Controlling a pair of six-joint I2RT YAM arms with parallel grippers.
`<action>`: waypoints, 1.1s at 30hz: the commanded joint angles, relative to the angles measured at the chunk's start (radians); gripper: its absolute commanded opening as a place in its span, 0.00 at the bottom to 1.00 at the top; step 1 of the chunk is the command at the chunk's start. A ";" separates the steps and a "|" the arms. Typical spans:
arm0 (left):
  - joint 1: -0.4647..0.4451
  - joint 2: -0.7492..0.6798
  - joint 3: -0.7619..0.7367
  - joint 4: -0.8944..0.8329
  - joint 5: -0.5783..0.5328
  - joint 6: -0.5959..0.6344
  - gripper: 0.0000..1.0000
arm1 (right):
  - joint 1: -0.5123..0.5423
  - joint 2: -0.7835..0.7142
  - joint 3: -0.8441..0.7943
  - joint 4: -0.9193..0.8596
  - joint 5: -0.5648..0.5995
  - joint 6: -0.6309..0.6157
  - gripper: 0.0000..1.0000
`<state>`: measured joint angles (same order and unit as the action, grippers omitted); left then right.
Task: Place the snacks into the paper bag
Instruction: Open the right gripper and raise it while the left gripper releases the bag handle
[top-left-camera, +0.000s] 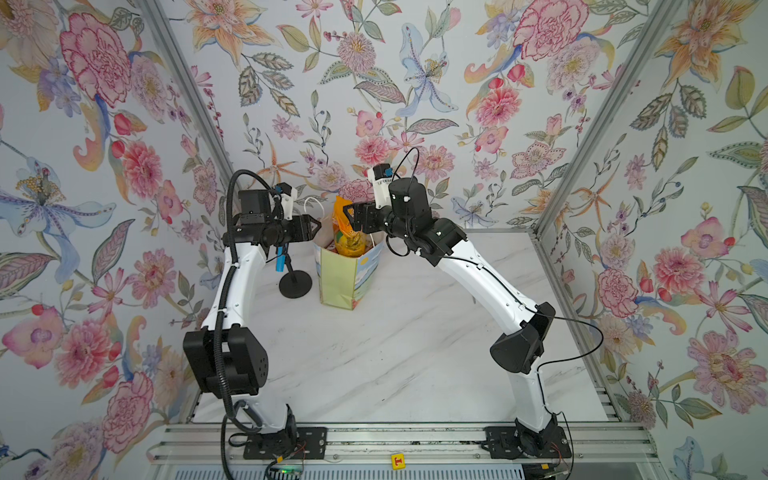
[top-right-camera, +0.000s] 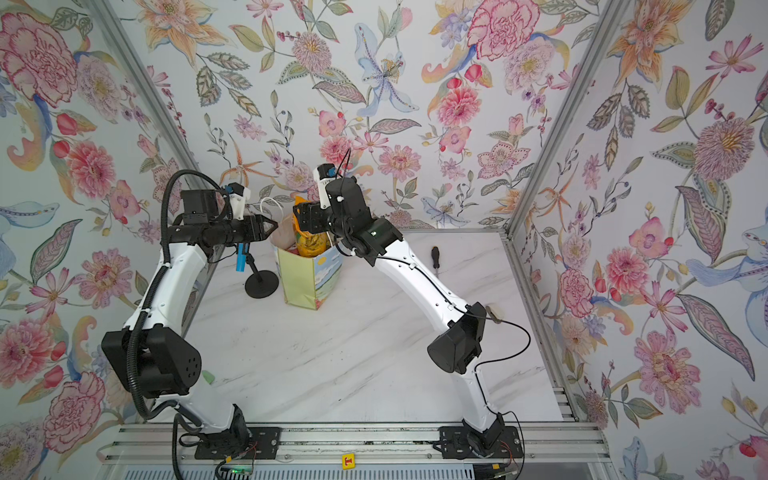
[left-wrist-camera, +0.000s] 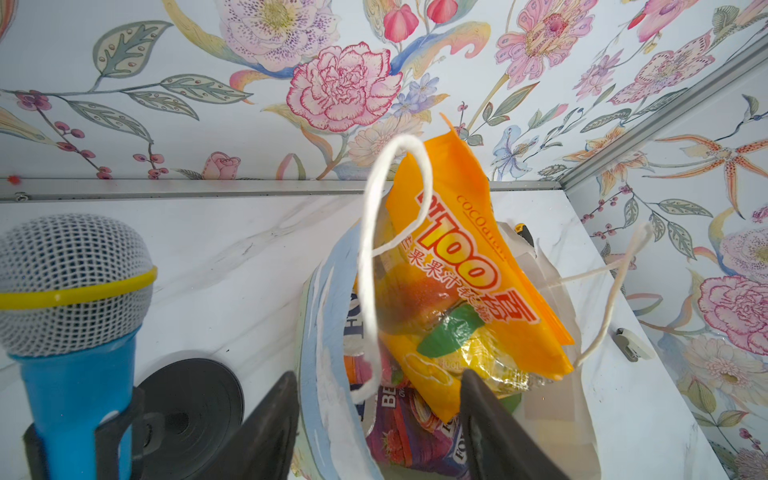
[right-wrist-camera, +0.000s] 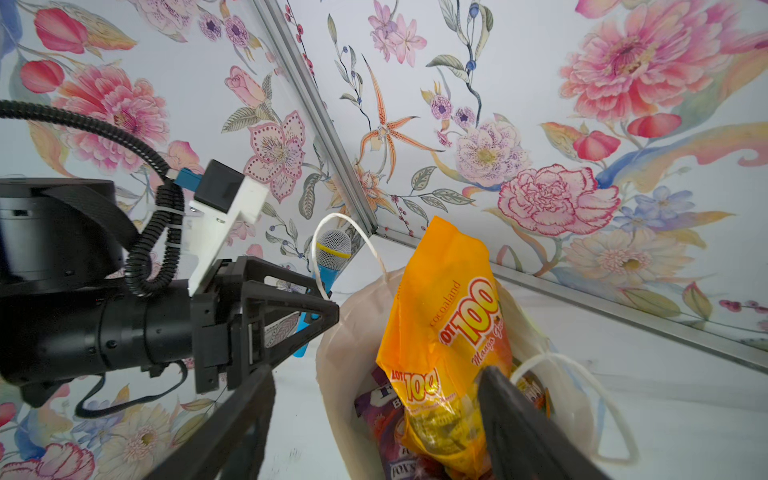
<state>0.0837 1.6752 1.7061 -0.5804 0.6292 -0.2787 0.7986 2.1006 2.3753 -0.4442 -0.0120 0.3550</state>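
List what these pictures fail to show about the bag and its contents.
1. How many packets lie deeper in the paper bag: both wrist views, covered by the yellow-orange "100" packet.
2. Purple packet: right wrist view, partly under that packet and cut off by the frame edge.
3. Right hand: both top views, too small to show whether it touches the packet.
4. Small white object: left wrist view, too small to identify.

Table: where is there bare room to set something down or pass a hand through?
Free: the wide front-centre table, bordered by both arms, the paper bag and the front rail. Crowded: the far left, where the microphone stand sits beside the bag, with the left gripper and right gripper open at its mouth. A screwdriver lies far right.
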 joint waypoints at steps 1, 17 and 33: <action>0.024 -0.065 -0.037 0.070 0.046 -0.036 0.64 | -0.016 -0.067 -0.039 0.009 -0.001 -0.014 0.79; 0.109 -0.354 -0.353 0.506 0.107 -0.187 0.77 | -0.084 -0.268 -0.370 0.104 0.072 -0.046 0.83; 0.184 -0.432 -0.488 0.649 0.098 -0.284 0.79 | -0.183 -0.280 -0.665 0.285 -0.105 0.084 0.83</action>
<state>0.2497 1.2671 1.2438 0.0166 0.7265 -0.5316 0.6395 1.8038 1.7176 -0.2424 -0.0410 0.3954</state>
